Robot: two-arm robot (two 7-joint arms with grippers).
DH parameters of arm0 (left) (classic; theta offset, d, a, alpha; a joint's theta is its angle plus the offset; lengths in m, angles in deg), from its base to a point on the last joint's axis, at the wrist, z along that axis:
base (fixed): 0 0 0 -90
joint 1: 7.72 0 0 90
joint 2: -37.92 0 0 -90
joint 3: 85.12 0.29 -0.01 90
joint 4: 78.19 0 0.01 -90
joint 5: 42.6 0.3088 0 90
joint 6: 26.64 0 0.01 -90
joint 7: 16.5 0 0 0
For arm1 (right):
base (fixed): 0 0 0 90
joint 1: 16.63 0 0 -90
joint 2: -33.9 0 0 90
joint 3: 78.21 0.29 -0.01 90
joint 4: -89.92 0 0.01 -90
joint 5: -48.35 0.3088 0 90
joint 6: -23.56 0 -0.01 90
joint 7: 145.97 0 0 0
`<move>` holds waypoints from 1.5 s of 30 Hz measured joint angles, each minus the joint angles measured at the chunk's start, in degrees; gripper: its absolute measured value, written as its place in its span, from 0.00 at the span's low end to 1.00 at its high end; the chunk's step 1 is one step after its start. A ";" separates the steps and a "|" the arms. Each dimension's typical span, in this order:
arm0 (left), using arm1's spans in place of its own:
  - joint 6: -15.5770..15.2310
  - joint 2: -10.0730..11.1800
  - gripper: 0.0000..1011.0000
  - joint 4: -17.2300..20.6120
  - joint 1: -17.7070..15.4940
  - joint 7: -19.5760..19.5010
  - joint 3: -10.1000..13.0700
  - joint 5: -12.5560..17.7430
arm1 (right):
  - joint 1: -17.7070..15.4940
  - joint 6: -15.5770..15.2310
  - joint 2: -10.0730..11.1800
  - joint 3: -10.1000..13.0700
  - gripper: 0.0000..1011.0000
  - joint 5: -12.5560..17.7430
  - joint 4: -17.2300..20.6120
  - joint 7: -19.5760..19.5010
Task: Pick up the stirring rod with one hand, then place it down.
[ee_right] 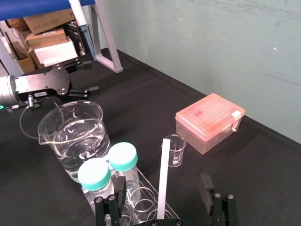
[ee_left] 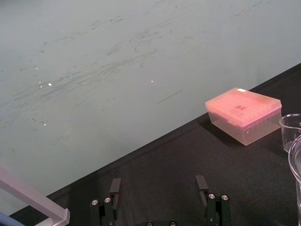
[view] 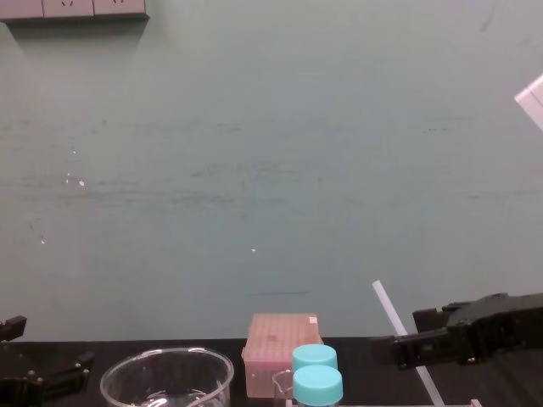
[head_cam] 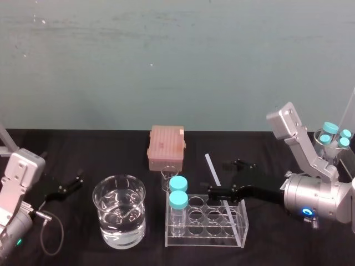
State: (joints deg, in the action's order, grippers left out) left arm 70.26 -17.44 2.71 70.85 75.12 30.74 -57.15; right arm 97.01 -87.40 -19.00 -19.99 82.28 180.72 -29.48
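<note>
Working arm: your right gripper (head_cam: 219,178) reaches in from the right, above the clear rack (head_cam: 206,228).
Claw state: it is spread wide. Your right wrist camera shows the right gripper (ee_right: 162,188) with one finger on each side of the stirring rod (ee_right: 162,179).
Rod position: the stirring rod (head_cam: 211,168) stands tilted at the right end of the rack, its top leaning toward the back wall.
Contact: the fingers (ee_right: 119,190) leave a gap on either side of the rod, so they are not touching it.
Hidden on the rod: in your head view the gripper covers its middle. The lower part shows through the rack wall, but you cannot tell which well holds its foot.
Cut off: the chest view shows the rod (view: 386,303) slanting past the right gripper (view: 409,335), and the lower edge cuts off its bottom.
Idle arm: your left gripper (head_cam: 62,187) is parked low at the table's left, fingers (ee_left: 115,187) apart.
Rack contents: two blue-capped bottles (head_cam: 178,192) stand at its left end.
Nearby: a beaker of water (head_cam: 119,219) sits left of the rack, and a pink box (head_cam: 166,147) behind it, with a small glass beaker (head_cam: 166,180) in front of the box.
</note>
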 joint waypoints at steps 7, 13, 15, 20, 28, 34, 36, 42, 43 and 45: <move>0.00 0.00 0.99 0.00 0.00 0.00 0.00 0.00 | 0.11 0.11 -0.69 0.23 0.99 -0.86 -0.43 0.20; 0.00 0.00 0.99 0.00 0.00 0.00 0.00 0.00 | 0.15 -0.13 -1.09 0.46 0.99 -1.21 -0.54 0.38; 0.00 0.00 0.99 0.00 0.00 0.00 0.00 0.00 | -0.02 -0.03 -1.30 0.77 0.99 -1.18 -0.65 0.44; 0.00 0.00 0.99 0.00 0.00 0.00 0.00 0.00 | -0.04 0.04 -1.33 0.86 0.99 -1.13 -0.66 0.46; 0.00 0.00 0.99 0.00 0.00 0.00 0.00 0.00 | 0.00 -0.05 -1.22 0.72 0.94 -1.10 -0.60 0.46; 0.00 0.00 0.99 0.00 0.00 0.00 0.00 0.00 | 0.03 -0.10 -1.19 0.66 0.78 -1.08 -0.56 0.46; 0.00 0.00 0.99 0.00 0.00 0.00 0.00 0.00 | 0.04 -0.11 -1.19 0.65 0.73 -1.07 -0.55 0.46; 0.00 0.00 0.99 0.00 0.00 0.00 0.00 0.00 | 0.07 -0.15 -1.15 0.60 0.54 -1.05 -0.51 0.46; 0.00 0.00 0.99 0.00 0.00 0.00 0.00 0.00 | 0.07 -0.15 -1.15 0.60 0.50 -1.05 -0.51 0.46; 0.00 0.00 0.99 0.00 0.00 0.00 0.00 0.00 | 0.08 -0.16 -1.14 0.58 0.44 -1.05 -0.51 0.46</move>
State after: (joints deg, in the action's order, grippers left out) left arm 70.26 -17.43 2.71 70.85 75.12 30.74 -57.15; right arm 97.09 -87.56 -20.14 -19.40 81.22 180.20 -29.01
